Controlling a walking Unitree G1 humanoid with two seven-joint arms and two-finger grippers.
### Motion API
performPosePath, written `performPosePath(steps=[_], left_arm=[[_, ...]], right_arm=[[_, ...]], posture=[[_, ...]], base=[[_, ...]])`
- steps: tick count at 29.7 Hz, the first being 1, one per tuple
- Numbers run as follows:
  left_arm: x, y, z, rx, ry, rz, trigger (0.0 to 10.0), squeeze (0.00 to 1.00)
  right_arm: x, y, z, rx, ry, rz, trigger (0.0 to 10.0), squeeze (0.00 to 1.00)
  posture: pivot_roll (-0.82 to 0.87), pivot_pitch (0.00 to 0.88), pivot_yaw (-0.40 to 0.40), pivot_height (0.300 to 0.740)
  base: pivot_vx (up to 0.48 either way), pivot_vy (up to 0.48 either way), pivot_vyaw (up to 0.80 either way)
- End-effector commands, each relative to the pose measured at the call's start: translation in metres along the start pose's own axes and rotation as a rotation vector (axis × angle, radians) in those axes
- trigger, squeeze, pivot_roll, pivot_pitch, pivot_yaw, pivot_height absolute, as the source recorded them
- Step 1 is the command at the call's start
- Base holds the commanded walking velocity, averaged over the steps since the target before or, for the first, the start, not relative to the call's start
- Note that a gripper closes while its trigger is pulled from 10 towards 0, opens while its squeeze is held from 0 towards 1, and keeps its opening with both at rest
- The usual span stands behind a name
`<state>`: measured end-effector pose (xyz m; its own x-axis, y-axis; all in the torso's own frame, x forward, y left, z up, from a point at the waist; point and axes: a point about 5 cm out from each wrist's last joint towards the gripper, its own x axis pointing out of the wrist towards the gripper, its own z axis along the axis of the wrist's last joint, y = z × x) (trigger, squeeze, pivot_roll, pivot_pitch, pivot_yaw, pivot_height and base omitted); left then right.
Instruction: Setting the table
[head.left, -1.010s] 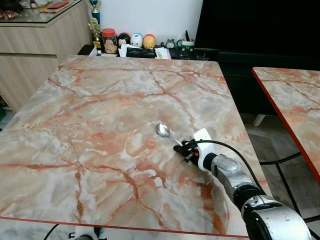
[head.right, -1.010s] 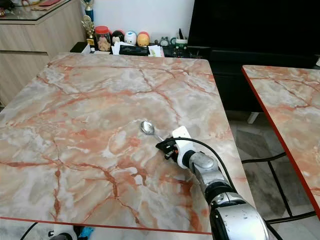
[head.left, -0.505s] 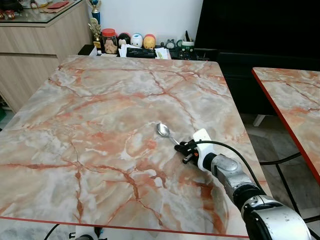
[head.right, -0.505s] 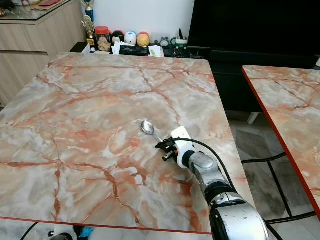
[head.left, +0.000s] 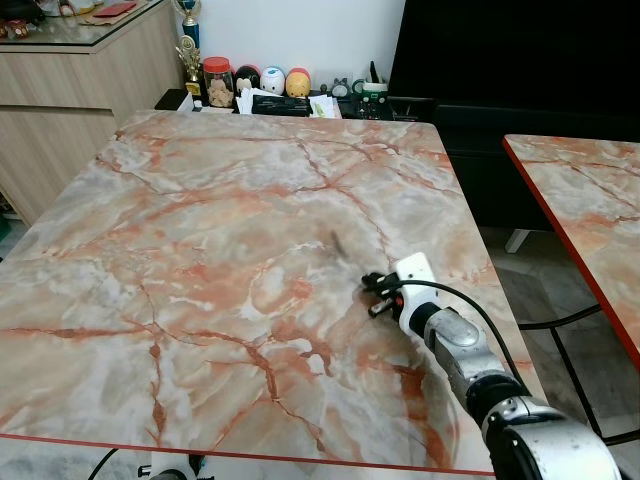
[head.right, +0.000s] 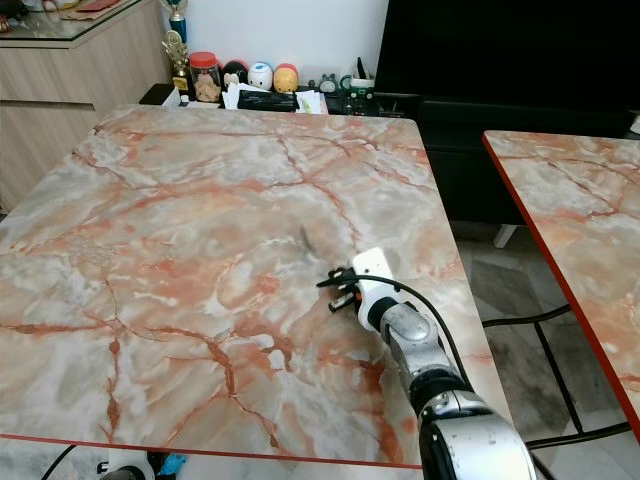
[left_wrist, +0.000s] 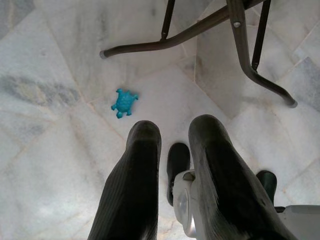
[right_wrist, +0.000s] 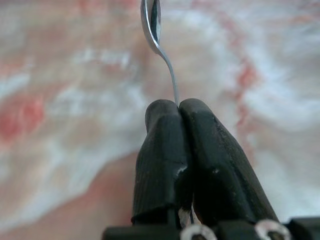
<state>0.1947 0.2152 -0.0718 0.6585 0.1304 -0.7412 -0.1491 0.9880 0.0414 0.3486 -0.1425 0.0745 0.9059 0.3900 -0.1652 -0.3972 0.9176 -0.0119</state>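
Note:
My right gripper (head.left: 372, 293) hovers low over the right half of the marble table (head.left: 200, 230), shut on the thin handle of a metal spoon (right_wrist: 151, 20). In the right wrist view the black fingertips (right_wrist: 165, 125) press together on the handle, and the bowl stands out beyond them above the marble. In the eye views the spoon (head.left: 338, 243) is a blurred dark streak pointing away from the gripper, off the tabletop. My left gripper (left_wrist: 175, 132) hangs idle over the pale floor, its fingers slightly parted with nothing between them.
A second marble table (head.left: 590, 200) stands to the right across a narrow gap. Jars and figurines (head.left: 270, 85) line the shelf behind the far edge, beside a wooden cabinet (head.left: 60, 110). On the floor lie a turquoise turtle toy (left_wrist: 123, 102) and dark metal legs (left_wrist: 240, 45).
The spoon's bowl lay on the table; now the spoon is lifted and blurred in motion. My right gripper has shifted slightly right and away, still holding the handle.

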Motion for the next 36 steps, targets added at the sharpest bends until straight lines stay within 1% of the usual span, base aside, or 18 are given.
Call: performPosePath(steps=[1, 2, 5, 6, 7, 10, 13, 14, 15, 17, 20, 23, 25, 29, 36], left_arm=[[-0.001, 0.003, -0.004, -0.001, 0.007, 0.012, 10.0, 0.00], [-0.001, 0.003, -0.004, 0.000, 0.007, 0.012, 10.0, 0.00], [-0.001, 0.003, -0.004, 0.001, 0.008, 0.011, 10.0, 0.00], [-0.001, 0.003, -0.005, 0.003, 0.008, 0.011, 10.0, 0.00], [-0.001, 0.003, -0.005, 0.007, 0.009, 0.009, 10.0, 0.00], [-0.001, 0.003, -0.005, 0.013, 0.010, 0.007, 10.0, 0.00], [-0.001, 0.003, -0.005, 0.016, 0.009, 0.007, 10.0, 0.00], [-0.002, 0.003, -0.005, 0.018, 0.008, 0.007, 10.0, 0.00], [-0.002, 0.003, -0.005, 0.018, 0.008, 0.007, 10.0, 0.00], [-0.002, 0.003, -0.005, 0.022, 0.007, 0.007, 10.0, 0.00], [-0.002, 0.003, -0.005, 0.025, 0.008, 0.005, 10.0, 0.00], [-0.002, 0.002, -0.005, 0.026, 0.004, 0.003, 10.0, 0.00], [-0.002, 0.003, -0.004, 0.027, -0.001, 0.005, 10.0, 0.00], [-0.002, 0.005, -0.005, 0.003, -0.005, 0.019, 10.0, 0.00], [-0.003, 0.008, -0.005, -0.008, -0.015, 0.026, 10.0, 0.00]], right_arm=[[-0.004, -0.004, 0.001, 0.033, -0.059, -0.052, 10.0, 0.00], [-0.008, -0.005, 0.000, 0.034, -0.084, -0.071, 10.0, 0.00], [-0.011, -0.006, -0.001, 0.035, -0.108, -0.092, 10.0, 0.00], [-0.014, -0.008, -0.001, 0.038, -0.132, -0.119, 10.0, 0.00], [-0.021, -0.011, 0.002, 0.037, -0.200, -0.179, 10.0, 0.00], [-0.031, -0.015, 0.010, 0.023, -0.305, -0.271, 10.0, 0.00], [-0.038, -0.012, 0.018, -0.034, -0.369, -0.292, 10.0, 0.00], [-0.042, -0.010, 0.023, -0.050, -0.409, -0.310, 10.0, 0.00], [-0.042, -0.010, 0.023, -0.050, -0.409, -0.310, 10.0, 0.00], [-0.048, -0.008, 0.028, -0.066, -0.447, -0.333, 10.0, 0.00], [-0.050, -0.006, 0.029, -0.086, -0.450, -0.343, 10.0, 0.00], [-0.056, -0.006, 0.031, -0.072, -0.465, -0.389, 10.0, 0.00], [-0.058, -0.003, 0.031, -0.073, -0.464, -0.385, 10.0, 0.00], [-0.063, -0.003, 0.028, -0.070, -0.448, -0.404, 10.0, 0.00], [-0.065, -0.001, 0.030, -0.074, -0.429, -0.411, 10.0, 0.00]], posture=[[0.13, 0.000, -0.053, 0.740], [0.13, 0.000, -0.052, 0.740], [0.12, 0.000, -0.051, 0.740], [0.12, 0.000, -0.050, 0.740], [0.12, 0.000, -0.049, 0.740], [0.11, 0.000, -0.050, 0.740], [0.11, 0.000, -0.050, 0.740], [0.11, 0.000, -0.048, 0.740], [0.11, 0.000, -0.048, 0.740], [0.11, 0.000, -0.048, 0.740], [0.10, 0.000, -0.046, 0.740], [0.10, 0.000, -0.047, 0.740], [0.10, 0.000, -0.048, 0.740], [0.10, 0.000, -0.047, 0.740], [0.10, 0.000, -0.052, 0.740]], base=[[0.000, 0.000, 0.00], [0.000, 0.000, 0.00], [0.000, 0.000, 0.00], [0.000, 0.000, 0.00], [0.000, 0.000, 0.00], [0.000, 0.000, 0.00], [0.000, 0.000, 0.00], [0.000, 0.000, 0.00], [0.000, 0.000, 0.00], [0.000, 0.000, 0.00], [0.000, 0.000, 0.00], [0.000, 0.000, 0.00], [0.000, 0.000, 0.00], [0.000, 0.000, 0.00], [0.000, 0.000, 0.00]])
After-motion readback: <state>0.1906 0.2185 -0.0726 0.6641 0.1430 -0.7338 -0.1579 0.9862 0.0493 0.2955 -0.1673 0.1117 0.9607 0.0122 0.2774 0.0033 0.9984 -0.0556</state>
